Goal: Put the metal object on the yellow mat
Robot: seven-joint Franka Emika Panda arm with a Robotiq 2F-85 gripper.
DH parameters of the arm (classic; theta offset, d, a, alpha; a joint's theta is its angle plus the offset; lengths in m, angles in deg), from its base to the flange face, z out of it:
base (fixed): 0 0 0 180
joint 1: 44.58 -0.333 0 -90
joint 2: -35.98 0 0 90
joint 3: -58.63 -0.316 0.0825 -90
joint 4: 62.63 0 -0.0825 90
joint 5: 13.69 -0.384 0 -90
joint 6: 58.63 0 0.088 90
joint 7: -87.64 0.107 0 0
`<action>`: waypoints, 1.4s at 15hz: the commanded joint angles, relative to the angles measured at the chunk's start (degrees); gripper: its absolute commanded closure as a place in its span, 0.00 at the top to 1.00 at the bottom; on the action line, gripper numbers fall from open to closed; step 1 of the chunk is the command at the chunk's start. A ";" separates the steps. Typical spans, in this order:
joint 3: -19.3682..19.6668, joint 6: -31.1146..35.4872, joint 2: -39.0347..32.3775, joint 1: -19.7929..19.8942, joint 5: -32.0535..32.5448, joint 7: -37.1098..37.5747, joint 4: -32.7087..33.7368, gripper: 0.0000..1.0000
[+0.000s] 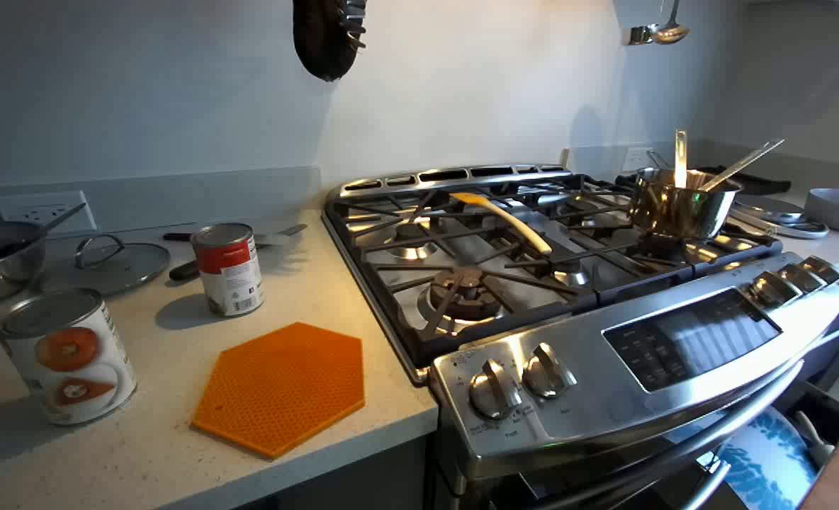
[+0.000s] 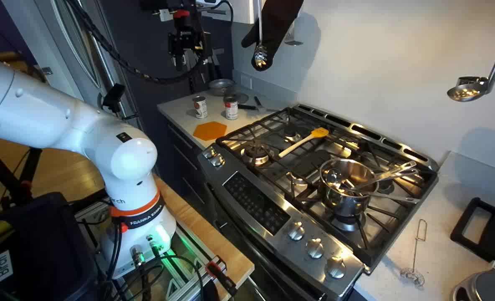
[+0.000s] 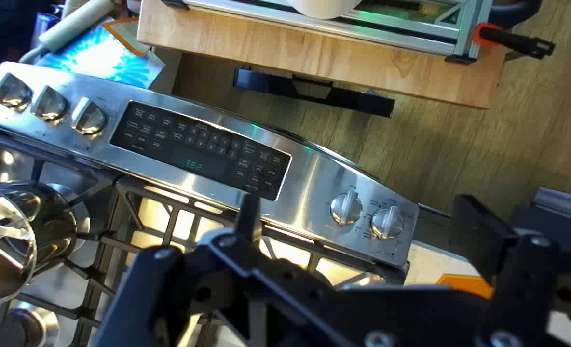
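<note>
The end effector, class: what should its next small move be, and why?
Probably ease the end effector toward the pot: it is open and holds nothing, the yellow mat is bare, and metal utensils, likely including the one wanted, lean in the pot.

Flat orange-yellow hexagonal mat [image 1: 285,386] on pale speckled bench [image 1: 143,457], left of silver metal stove [image 1: 593,405]. Red-and-white cylindrical tin can [image 1: 229,273] beyond mat's far edge; white cylindrical tin can [image 1: 72,358] to its left. Round shiny metal pot [image 1: 674,212] on stove's right side, long-handled silver metal utensils [image 1: 680,159] in it; long curved yellow spatula [image 1: 511,219] left of pot.
</note>
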 commanded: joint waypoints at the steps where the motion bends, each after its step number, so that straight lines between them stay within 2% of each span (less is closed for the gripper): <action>1: 0.34 -0.13 -0.12 -0.53 0.18 0.29 0.16 1.00; 10: 0.34 -0.13 -0.12 -0.53 0.18 0.29 0.18 1.00; 12: -0.09 1.77 -2.32 -1.13 -1.16 0.26 1.92 1.00; 17: -3.13 12.58 -11.12 -3.09 -2.58 1.01 7.97 1.00; 21: -3.83 28.24 -18.05 -2.03 -2.33 5.57 12.79 1.00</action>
